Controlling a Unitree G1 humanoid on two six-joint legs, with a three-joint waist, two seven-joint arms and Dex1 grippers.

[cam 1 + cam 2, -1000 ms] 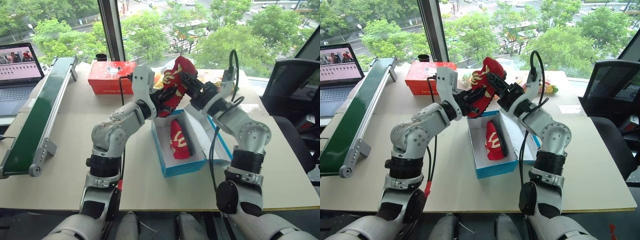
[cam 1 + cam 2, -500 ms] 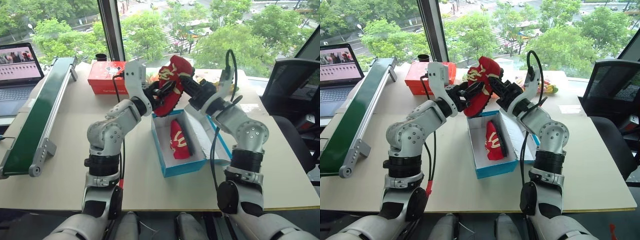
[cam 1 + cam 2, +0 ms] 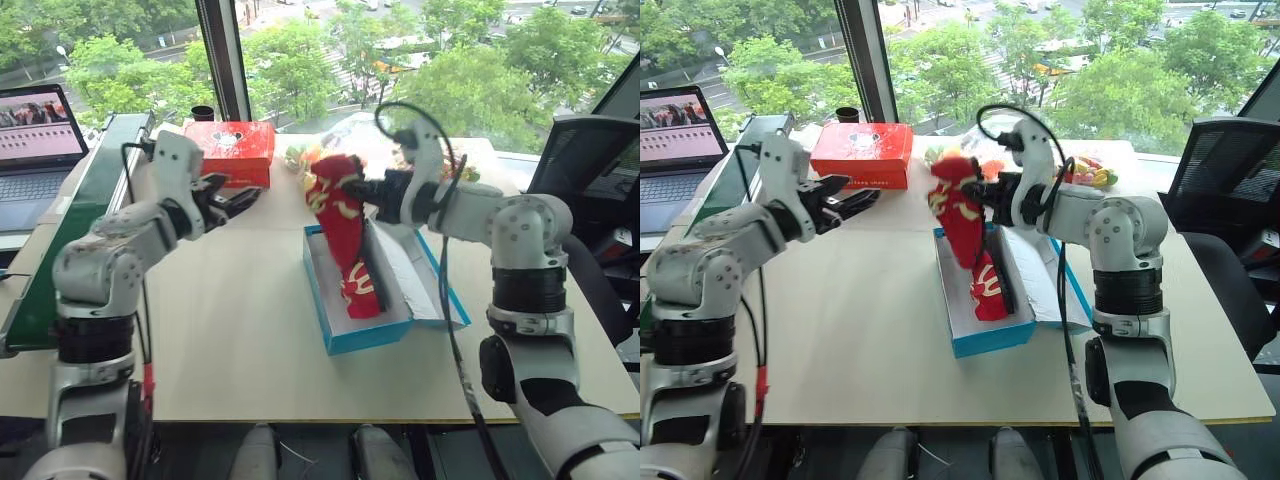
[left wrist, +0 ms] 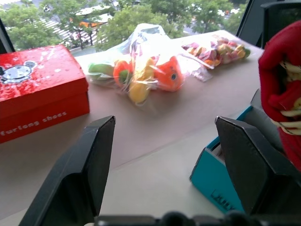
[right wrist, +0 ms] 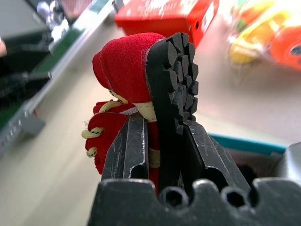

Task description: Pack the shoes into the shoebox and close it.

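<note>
Second shoe (image 3: 338,215): I hold it in the right gripper (image 5: 162,155), jaws clamped on its sole, long axis near upright, toe down into the box (image 3: 330,330), frame centre, beside the first shoe (image 3: 362,290). Left gripper (image 3: 238,200): upper left, wide open, empty.

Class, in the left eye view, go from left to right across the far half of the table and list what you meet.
Laptop → green conveyor → left pincer, open → held red shoe over the blue shoebox → right pincer gripping that shoe → black chair.
</note>
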